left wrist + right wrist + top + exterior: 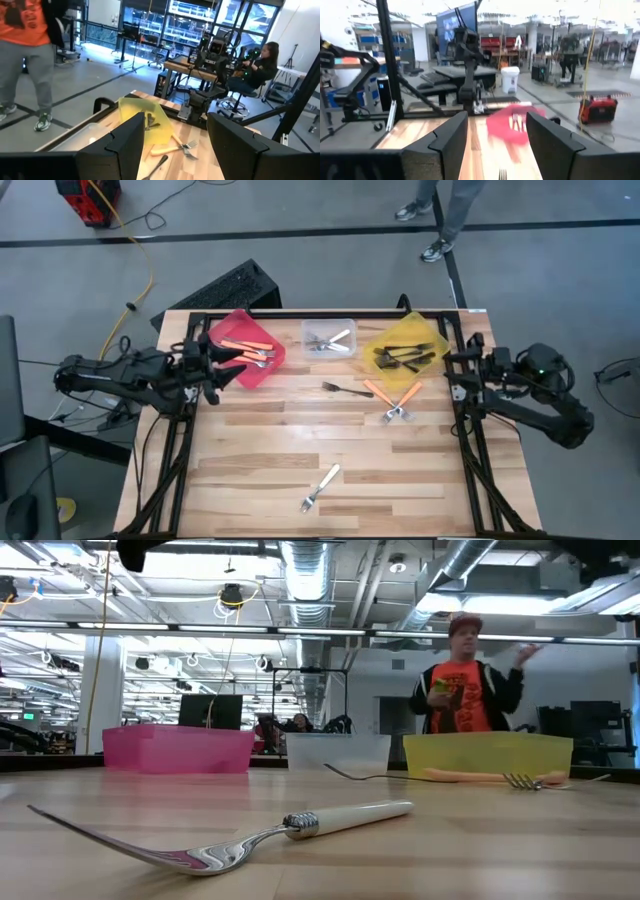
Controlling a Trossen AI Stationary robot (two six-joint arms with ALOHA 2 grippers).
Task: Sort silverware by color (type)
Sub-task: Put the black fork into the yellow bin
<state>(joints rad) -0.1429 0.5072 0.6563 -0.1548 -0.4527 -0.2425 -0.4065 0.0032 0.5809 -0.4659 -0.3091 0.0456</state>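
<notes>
nearest the low camera lies a white-handled fork [250, 835], alone on the worktop [300, 440]. my left gripper [222, 366] hangs released beside the red bin [247, 347]; my right gripper [462, 366] waits released beside the yellow bin [405, 346]. bins hold sorted forks. overhead shows the black fork [346, 389] and two crossed orange forks [397, 399], unsorted.

Both arms are chunky matte-black jobs with black cables trailing off; the right arm [540, 395] has a tiny green light, and the fingers [127, 142] are angular black slabs.
</notes>
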